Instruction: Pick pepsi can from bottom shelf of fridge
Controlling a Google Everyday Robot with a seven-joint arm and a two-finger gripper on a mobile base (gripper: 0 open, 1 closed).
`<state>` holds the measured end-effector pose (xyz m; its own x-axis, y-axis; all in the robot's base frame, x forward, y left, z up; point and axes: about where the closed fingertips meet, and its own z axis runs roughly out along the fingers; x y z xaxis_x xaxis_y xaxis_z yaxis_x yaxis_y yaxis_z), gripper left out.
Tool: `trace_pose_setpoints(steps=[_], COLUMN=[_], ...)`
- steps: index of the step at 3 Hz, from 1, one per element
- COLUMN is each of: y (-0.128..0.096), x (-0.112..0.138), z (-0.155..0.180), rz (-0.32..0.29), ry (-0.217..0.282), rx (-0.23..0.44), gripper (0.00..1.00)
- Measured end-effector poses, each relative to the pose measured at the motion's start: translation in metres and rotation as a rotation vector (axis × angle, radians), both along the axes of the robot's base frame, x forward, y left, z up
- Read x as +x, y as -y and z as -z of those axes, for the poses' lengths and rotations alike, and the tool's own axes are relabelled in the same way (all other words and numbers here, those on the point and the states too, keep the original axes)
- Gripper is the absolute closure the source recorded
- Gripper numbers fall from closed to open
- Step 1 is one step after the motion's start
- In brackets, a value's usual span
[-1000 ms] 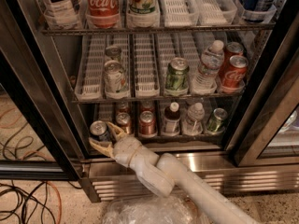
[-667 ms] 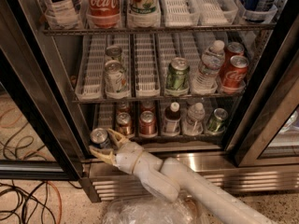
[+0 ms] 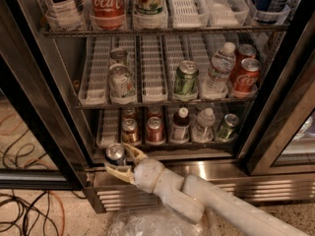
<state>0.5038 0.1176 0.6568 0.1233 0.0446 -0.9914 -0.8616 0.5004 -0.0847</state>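
Two fingers [image 3: 132, 153] of the gripper [image 3: 116, 157] pinch the pepsi can [image 3: 115, 153], one on its right and one under its left side. We see the can at the front left corner of the bottom shelf [image 3: 108, 127], at the lip of the fridge [image 3: 221, 172] just above the steel base. Its silver top faces up toward us. The white arm [image 3: 221, 205] runs from the lower right up to the gripper, crossing the grilled base.

Behind the can, on the same shelf, stand an orange-brown can [image 3: 130, 131] and a red can [image 3: 155, 130] in neighbouring lanes. Further right are a dark bottle [image 3: 181, 125], a water bottle [image 3: 203, 126] and a green can [image 3: 228, 127].

On the rack above we see two silver cans [image 3: 120, 81], another green can [image 3: 186, 77], a clear bottle [image 3: 217, 75] and two Coca-Cola cans [image 3: 245, 76].

Cables [image 3: 29, 210] lie on the floor at left, and crinkled clear plastic [image 3: 142, 225] sits under the arm.
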Motion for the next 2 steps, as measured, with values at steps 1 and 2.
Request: trace_pose_setpoints(steps=[1,2], y=[0.023,0.045], x=[-0.014,-0.03], z=[0.003,0.009], rz=[-0.001,0.009], ry=[0.006,0.002], rx=[0.001,-0.007], gripper=[1.0,1.0])
